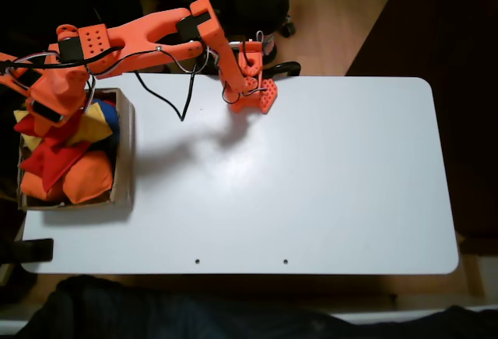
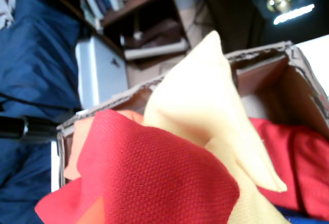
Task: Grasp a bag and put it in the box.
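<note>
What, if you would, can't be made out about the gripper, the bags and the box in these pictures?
- Gripper jaws: fixed view, hidden beneath the arm's orange body over the box.
- Box floor: both views, buried under beanbags.
- Red bag: wrist view, cut off by the bottom edge; whether gripped, unclear.

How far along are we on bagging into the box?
Done: the box already holds a pile of red, orange and yellow beanbags, and the table carries none. In hand: the gripper hangs over the pile; whether it grips the red bag is unclear. Left: releasing and retracting, if anything.
</note>
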`<state>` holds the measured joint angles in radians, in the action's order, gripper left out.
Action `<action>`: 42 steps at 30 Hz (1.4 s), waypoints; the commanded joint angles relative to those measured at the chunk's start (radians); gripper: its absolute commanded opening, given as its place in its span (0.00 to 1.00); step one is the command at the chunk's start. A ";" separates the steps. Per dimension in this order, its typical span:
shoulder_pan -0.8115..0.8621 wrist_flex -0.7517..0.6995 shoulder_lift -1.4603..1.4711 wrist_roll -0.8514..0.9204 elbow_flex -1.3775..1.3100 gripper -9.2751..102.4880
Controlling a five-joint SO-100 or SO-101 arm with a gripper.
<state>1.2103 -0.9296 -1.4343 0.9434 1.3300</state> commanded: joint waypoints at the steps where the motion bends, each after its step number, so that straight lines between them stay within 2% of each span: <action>1: 0.005 0.025 -0.087 -0.025 0.052 0.25; 3: 0.005 0.028 -0.104 -0.057 0.071 0.31; 16: 0.012 -0.002 -0.196 -0.080 0.126 0.53; 28: -0.044 0.049 -0.282 -0.181 0.149 0.56; 31: -0.058 0.187 -0.319 -0.241 0.233 0.56; 33: -0.064 0.230 -0.350 -0.256 0.275 0.56; 42: -0.104 0.247 -0.518 -0.302 0.411 0.56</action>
<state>1.1183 -0.6995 -1.8776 0.6550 1.7273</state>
